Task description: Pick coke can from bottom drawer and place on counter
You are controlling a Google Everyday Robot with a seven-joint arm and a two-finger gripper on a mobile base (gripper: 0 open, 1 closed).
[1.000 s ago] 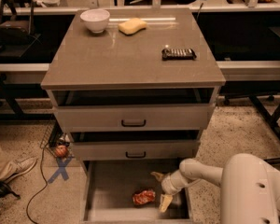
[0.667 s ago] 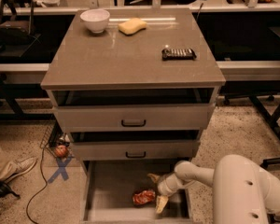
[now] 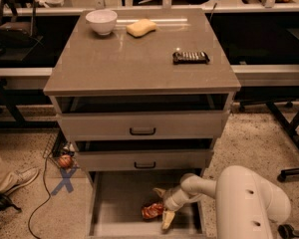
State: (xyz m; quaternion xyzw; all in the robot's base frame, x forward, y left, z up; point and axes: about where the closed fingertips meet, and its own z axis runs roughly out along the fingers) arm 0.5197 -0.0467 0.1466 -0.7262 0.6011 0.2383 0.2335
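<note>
The coke can, red and dented, lies on its side on the floor of the open bottom drawer, right of centre. My gripper reaches down into the drawer from the right on the white arm. Its two pale fingers are spread, one behind the can and one in front of it, so the can's right end sits between them. The counter is the grey-brown slab on top of the cabinet.
On the counter stand a white bowl, a yellow sponge and a dark snack bar. Two upper drawers with black handles are closed above the bottom drawer. A small orange-red ball and a person's shoe are on the floor at left.
My gripper has moved left across the drawer floor toward the can, and its open fingers now bracket the can's right end. The can has not moved.
</note>
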